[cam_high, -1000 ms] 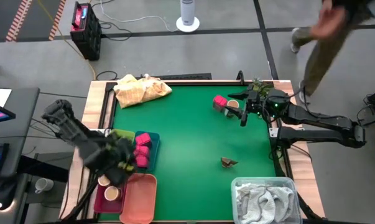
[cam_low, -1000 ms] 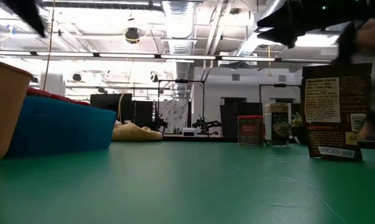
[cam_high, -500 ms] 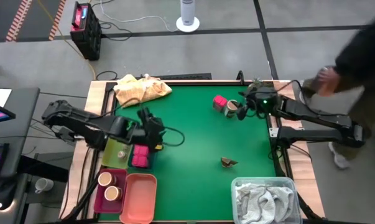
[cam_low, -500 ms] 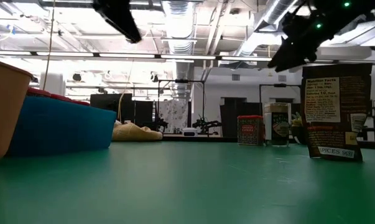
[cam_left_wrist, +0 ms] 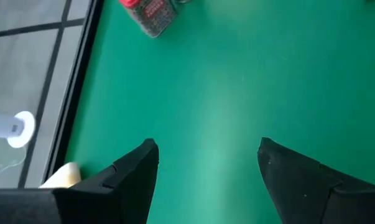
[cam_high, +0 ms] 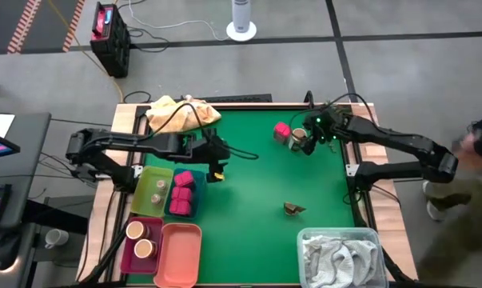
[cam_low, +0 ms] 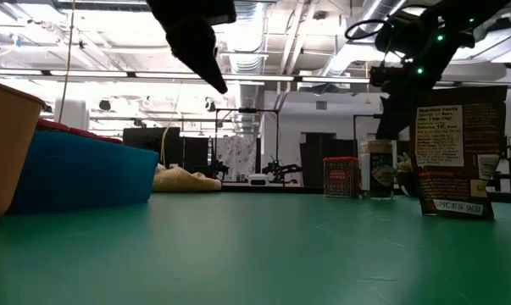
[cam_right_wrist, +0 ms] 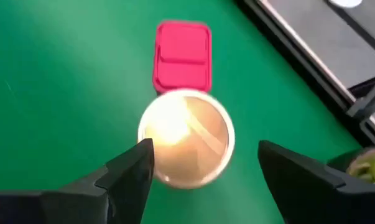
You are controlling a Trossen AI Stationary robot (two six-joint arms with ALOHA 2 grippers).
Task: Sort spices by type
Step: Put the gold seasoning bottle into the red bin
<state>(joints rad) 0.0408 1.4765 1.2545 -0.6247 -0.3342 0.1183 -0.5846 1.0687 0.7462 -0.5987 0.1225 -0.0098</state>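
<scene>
1. The right end effector (cam_right_wrist: 199, 163) hovered directly above a tan-lidded jar (cam_right_wrist: 186, 138) at the far right of the green surface (cam_high: 248, 184); its fingers stood apart, straddling the lid without touching it.
2. A pink-red packet (cam_right_wrist: 181, 56) sat just beside that jar.
3. The left end effector (cam_left_wrist: 206, 158) hung over bare surface near the blue bin (cam_high: 182, 194) — fingers apart, holding nothing.
4. The blue bin held pink-red packets; two tan-lidded jars (cam_high: 139, 240) stood in the maroon bin (cam_high: 127, 258).
5. A small brown piece (cam_high: 293, 209) lay alone, near the towel (cam_high: 340, 256).
</scene>
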